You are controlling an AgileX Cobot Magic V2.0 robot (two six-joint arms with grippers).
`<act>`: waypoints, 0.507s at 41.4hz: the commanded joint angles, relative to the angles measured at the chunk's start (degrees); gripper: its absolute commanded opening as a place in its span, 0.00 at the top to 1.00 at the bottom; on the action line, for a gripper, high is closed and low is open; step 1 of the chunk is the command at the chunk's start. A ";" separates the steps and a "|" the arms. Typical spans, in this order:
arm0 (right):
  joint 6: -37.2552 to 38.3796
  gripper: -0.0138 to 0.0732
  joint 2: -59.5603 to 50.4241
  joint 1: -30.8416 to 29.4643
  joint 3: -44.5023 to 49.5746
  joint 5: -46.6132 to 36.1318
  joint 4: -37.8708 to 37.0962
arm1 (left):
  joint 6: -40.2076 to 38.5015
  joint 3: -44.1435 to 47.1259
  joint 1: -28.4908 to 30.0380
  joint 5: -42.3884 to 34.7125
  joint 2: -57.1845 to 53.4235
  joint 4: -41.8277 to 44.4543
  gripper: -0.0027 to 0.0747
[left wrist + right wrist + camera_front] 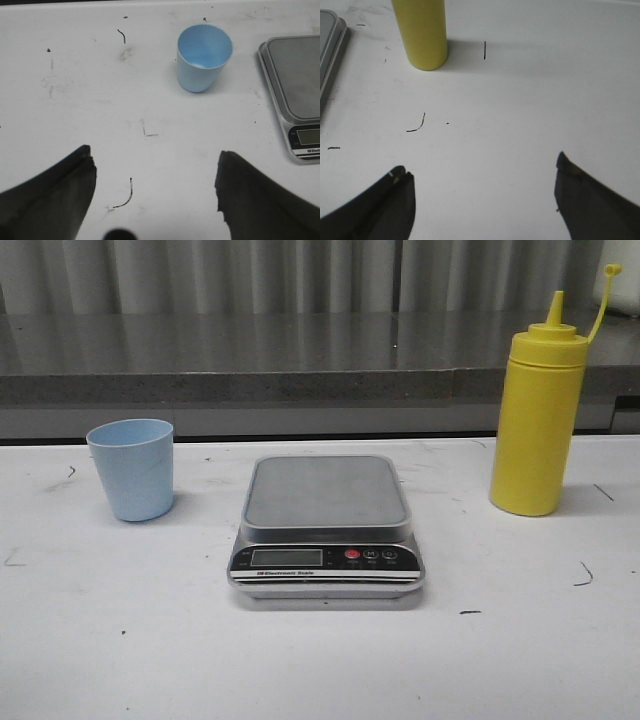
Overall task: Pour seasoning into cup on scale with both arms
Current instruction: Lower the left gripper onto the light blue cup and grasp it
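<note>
The pale blue cup stands upright and empty on the white table, left of the scale; it also shows in the left wrist view. The scale's silver platform is bare; its edge shows in the left wrist view. The yellow seasoning bottle stands upright at the right, cap tethered off the nozzle; its base shows in the right wrist view. My left gripper is open and empty, well short of the cup. My right gripper is open and empty, short of the bottle. Neither arm shows in the front view.
A grey counter ledge runs along the table's far edge, with a corrugated wall behind. Small black pen marks dot the white table. A corner of the scale shows in the right wrist view.
</note>
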 commanded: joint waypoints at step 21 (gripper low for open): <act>-0.53 0.16 0.12 -0.15 -1.86 -3.19 -0.41 | 0.00 -27.54 -1.34 2.38 37.87 -0.37 0.33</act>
